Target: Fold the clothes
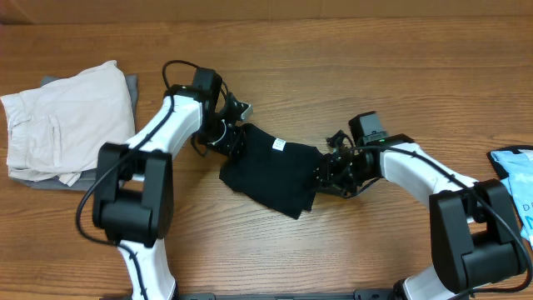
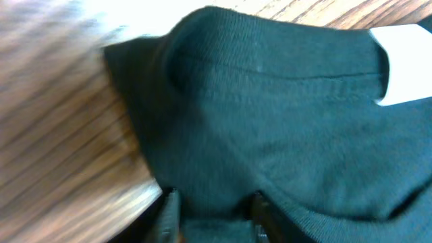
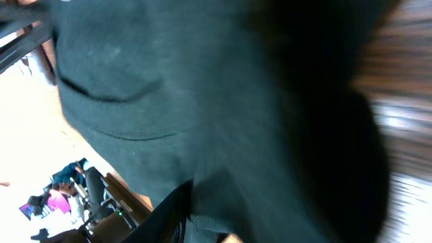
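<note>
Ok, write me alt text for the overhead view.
A bunched black T-shirt with a small white label lies in the middle of the wooden table, the left gripper at its upper-left end and the right gripper at its right end. A folded off-white garment sits far left; a light blue item is cut off at the right edge.
</note>
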Robot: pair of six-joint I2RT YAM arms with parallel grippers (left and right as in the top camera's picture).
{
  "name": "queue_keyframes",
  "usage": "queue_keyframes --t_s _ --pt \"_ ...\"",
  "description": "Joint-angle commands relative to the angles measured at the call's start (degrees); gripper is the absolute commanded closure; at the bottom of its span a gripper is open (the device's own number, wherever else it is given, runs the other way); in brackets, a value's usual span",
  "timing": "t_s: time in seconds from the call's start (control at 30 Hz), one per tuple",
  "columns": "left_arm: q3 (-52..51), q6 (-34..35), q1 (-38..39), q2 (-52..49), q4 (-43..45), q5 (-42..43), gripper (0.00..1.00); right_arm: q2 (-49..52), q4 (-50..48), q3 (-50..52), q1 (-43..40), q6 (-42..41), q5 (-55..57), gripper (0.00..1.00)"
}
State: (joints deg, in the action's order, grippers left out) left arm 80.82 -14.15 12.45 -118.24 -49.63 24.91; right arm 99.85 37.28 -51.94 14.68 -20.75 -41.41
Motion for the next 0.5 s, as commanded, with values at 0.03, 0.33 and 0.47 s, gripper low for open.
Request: queue_keyframes --t_s 0.03,0.33,0.47 --pt "-0.42 -1.29 0.31 -2.12 1.55 8.26 0.76 -1.49 -1.53 0.52 2.16 -3.76 -1.11 0.75" --pt "1.42 -0.17 -2.16 -1.27 0.61 6.25 0.88 -1.49 0.39 0.48 0.63 -4.7 1.77 0.96" --pt "1.64 0.26 -4.42 -0.48 1.07 6.88 0.88 -1.49 3.3 0.46 -1.31 -4.59 3.37 0.96"
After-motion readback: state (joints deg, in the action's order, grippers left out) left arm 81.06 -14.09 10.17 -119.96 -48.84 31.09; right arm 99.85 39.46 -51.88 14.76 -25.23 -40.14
